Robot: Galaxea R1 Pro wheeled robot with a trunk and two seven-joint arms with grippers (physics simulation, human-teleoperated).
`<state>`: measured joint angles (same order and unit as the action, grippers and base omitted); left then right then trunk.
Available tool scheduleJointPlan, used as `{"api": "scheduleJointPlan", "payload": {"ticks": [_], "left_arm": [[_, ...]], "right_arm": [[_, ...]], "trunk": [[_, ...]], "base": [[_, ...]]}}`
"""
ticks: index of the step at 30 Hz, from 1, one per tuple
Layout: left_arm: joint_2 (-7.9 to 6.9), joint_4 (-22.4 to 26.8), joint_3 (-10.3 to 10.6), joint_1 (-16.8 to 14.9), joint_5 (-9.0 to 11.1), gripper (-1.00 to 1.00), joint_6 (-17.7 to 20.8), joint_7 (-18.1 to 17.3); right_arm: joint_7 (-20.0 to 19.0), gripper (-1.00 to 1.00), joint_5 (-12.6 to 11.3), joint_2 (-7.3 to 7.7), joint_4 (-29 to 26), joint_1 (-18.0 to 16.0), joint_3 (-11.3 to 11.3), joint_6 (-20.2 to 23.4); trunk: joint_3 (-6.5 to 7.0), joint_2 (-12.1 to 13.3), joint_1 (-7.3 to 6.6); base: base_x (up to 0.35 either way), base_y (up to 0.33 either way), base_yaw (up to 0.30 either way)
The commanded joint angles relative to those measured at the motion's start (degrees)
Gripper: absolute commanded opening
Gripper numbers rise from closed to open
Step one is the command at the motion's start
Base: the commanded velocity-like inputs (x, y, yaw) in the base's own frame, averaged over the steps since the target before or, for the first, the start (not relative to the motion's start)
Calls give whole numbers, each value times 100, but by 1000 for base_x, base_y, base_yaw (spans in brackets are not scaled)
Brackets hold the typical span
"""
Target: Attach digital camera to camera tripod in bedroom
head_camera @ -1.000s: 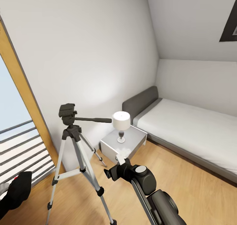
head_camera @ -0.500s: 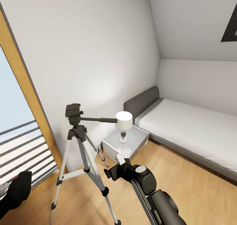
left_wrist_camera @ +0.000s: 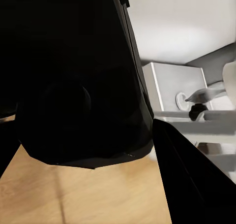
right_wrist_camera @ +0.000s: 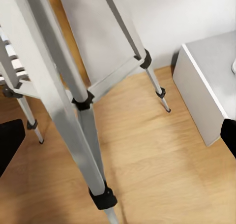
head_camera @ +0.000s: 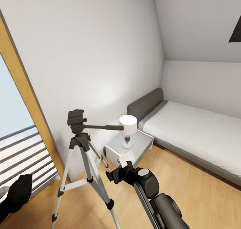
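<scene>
Camera panned left | camera tripod (head_camera: 82, 148) upright (pan handle pointing toward lamp (head_camera: 128, 126))

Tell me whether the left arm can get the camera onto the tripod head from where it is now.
Probably not yet. The left gripper sits low at the head view's lower left, well below the camera tripod head. Nothing stands between them, so raising the arm looks feasible. The dark bulk in the left wrist view may be the digital camera.
</scene>
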<state>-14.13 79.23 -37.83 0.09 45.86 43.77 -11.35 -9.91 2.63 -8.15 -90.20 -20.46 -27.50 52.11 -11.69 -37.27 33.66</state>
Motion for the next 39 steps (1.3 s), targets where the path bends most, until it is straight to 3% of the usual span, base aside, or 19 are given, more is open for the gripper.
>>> {"api": "scheduleJointPlan", "payload": {"ticks": [1,39], "left_arm": [[-1,6,-8,-1,-3,-100,27,-33],[0,13,-10,-1,-7,-100,44,-38]], "right_arm": [[-29,100,30,-2,-5,-5,1,27],[-37,100,34,-2,-7,-2,2,112]], "trunk": [[-8,-7,3],[-8,-7,3]], "base": [[61,33,0],[6,3,0]]}}
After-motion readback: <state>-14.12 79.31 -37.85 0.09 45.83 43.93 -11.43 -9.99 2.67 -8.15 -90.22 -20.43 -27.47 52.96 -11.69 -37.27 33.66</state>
